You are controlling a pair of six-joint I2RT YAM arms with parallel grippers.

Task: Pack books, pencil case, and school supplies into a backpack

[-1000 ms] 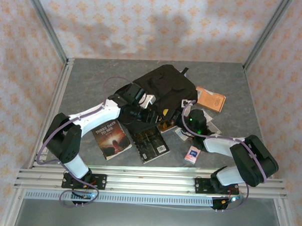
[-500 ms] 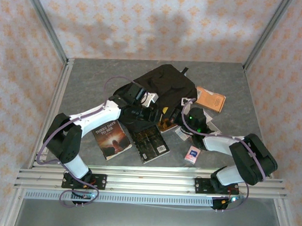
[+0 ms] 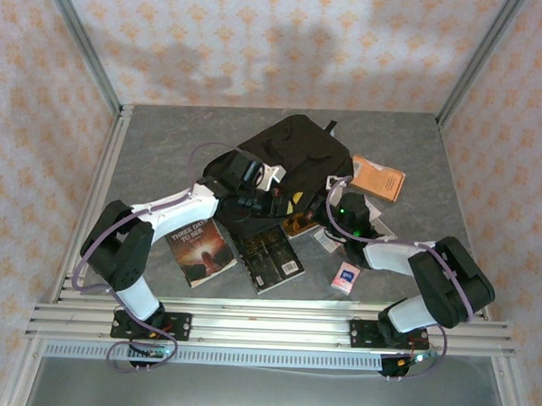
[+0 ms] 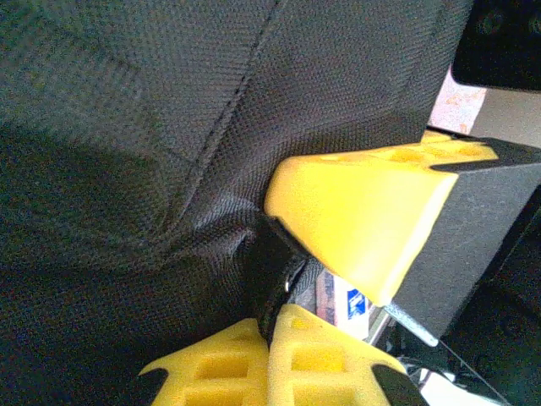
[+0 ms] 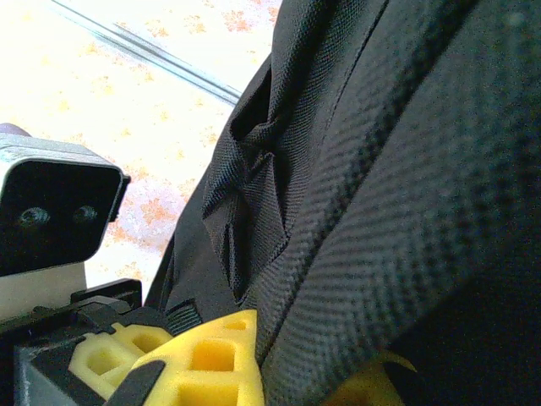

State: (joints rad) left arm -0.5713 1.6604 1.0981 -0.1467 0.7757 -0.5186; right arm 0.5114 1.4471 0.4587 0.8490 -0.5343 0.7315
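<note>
Fabric of the black backpack (image 3: 296,150) is seen so close in both wrist views that its zips and opening cannot be made out there. In the top view it lies at the middle of the frame on the grey table (image 3: 166,144), its lower edge covered by the two arms.

The left gripper (image 4: 270,264) is clamped on a fold of backpack cloth, pinched between its yellow fingers (image 4: 363,211); both fingers are cut off by the bottom edge. The right gripper (image 5: 292,372) is closed on the backpack too, with a thick ridge of cloth running between its pads and hiding most of the far one. From above, both grippers sit dark against the dark bag and their jaws are hard to tell.

Below the bag, the book with the reddish glow (image 3: 200,249) and the black-grey book (image 3: 267,252) lie side by side. The blue-and-orange book (image 3: 297,225) is mostly hidden under the arms. The orange booklet (image 3: 378,179) lies just right of the bag, and the pink-and-blue packet (image 3: 345,278) sits at lower right, near the right arm.
</note>
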